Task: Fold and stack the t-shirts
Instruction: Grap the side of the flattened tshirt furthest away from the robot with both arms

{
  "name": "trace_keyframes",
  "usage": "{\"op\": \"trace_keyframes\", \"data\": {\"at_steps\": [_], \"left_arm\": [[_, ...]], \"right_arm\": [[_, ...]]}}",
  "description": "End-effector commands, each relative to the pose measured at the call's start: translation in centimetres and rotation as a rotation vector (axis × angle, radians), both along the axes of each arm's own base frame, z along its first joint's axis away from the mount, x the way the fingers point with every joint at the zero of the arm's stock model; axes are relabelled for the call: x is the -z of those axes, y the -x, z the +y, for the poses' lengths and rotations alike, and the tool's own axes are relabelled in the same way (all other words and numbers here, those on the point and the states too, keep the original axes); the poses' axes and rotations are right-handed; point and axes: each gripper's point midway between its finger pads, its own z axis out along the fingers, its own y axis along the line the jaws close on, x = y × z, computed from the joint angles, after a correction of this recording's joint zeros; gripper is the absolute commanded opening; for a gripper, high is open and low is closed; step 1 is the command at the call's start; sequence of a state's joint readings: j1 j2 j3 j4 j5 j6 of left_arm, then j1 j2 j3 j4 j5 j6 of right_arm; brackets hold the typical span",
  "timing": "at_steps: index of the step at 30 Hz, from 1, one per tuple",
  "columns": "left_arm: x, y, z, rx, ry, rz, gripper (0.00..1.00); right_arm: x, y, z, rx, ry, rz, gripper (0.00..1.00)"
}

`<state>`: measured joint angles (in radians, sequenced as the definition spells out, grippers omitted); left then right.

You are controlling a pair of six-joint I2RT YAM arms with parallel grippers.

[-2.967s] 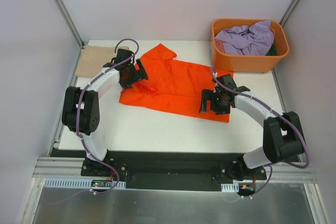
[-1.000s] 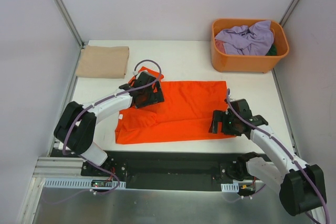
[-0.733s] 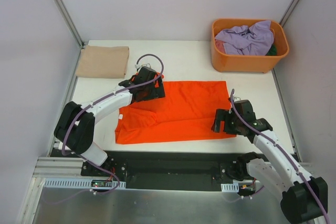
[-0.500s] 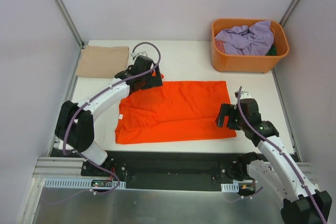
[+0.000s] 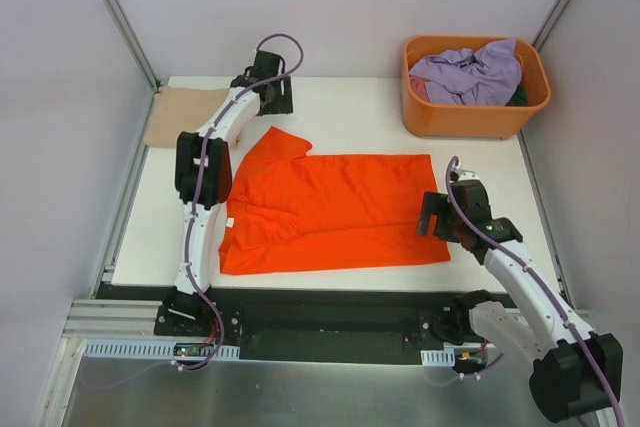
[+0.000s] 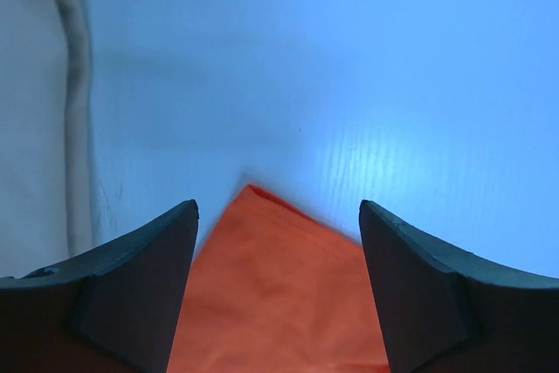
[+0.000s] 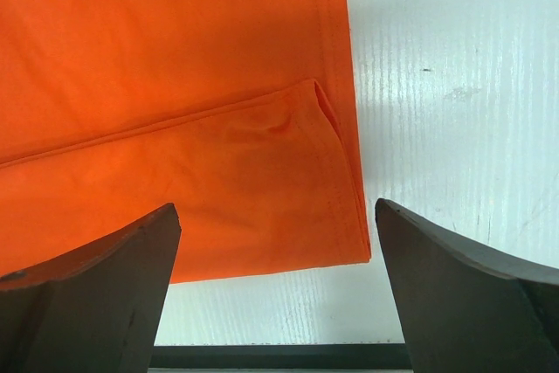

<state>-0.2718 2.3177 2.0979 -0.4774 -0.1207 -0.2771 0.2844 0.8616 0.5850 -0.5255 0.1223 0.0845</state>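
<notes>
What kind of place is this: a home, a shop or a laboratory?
Most likely a laboratory test cell for robots, not a home. Two robot arms are bolted to a metal frame at a white table, plain panels wall it in, and an orange t-shirt lies spread out on it.

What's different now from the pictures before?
The bright orange cloth t-shirt was pulled toward the arms and squared up flat. Both grippers let it go: the left gripper swung away toward the far edge, the right gripper stayed over the t-shirt's right edge, both open. The folded tan t-shirt and orange plastic basket stayed put.
</notes>
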Motion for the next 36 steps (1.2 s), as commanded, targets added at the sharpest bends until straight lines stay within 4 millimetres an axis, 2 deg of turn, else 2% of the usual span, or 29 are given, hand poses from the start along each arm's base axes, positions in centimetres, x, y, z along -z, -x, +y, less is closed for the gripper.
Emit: {"op": "trace_keyframes", "data": {"at_steps": [1, 8, 15, 19, 22, 25, 28, 31, 36], "left_arm": [[2.0, 0.4, 0.8, 0.084, -0.062, 0.101, 0.7], [5.5, 1.7, 0.9, 0.067, -0.058, 0.194, 0.6], [6.8, 2.0, 0.9, 0.047, -0.052, 0.223, 0.47], [6.9, 2.4, 0.6, 0.06, -0.038, 0.238, 0.28], [6.8, 2.6, 0.4, 0.082, -0.033, 0.241, 0.0], [5.7, 2.8, 0.3, 0.076, -0.026, 0.23, 0.0], [3.6, 3.3, -0.4, 0.077, -0.008, 0.202, 0.0], [1.3, 4.1, -0.6, 0.086, -0.017, 0.17, 0.0], [-0.9, 6.6, -1.4, 0.106, 0.005, 0.133, 0.0]], "right_arm": [[-1.2, -1.4, -0.3, 0.011, 0.013, -0.038, 0.96], [-1.1, -1.5, -0.2, 0.006, 0.005, -0.04, 0.96], [-1.3, -1.2, 0.1, -0.01, -0.016, -0.056, 0.96], [-1.6, -1.1, -0.1, -0.002, -0.016, -0.074, 0.96], [-1.7, -1.4, -0.2, 0.015, -0.012, -0.082, 0.96], [-1.8, -2.8, -0.9, 0.068, 0.015, -0.099, 0.96], [-2.0, -5.0, -1.6, 0.149, 0.044, -0.106, 0.96], [-3.0, -7.9, -1.5, 0.173, 0.063, -0.11, 0.96], [-4.3, -13.6, -1.0, 0.185, 0.085, -0.159, 0.96]]}}
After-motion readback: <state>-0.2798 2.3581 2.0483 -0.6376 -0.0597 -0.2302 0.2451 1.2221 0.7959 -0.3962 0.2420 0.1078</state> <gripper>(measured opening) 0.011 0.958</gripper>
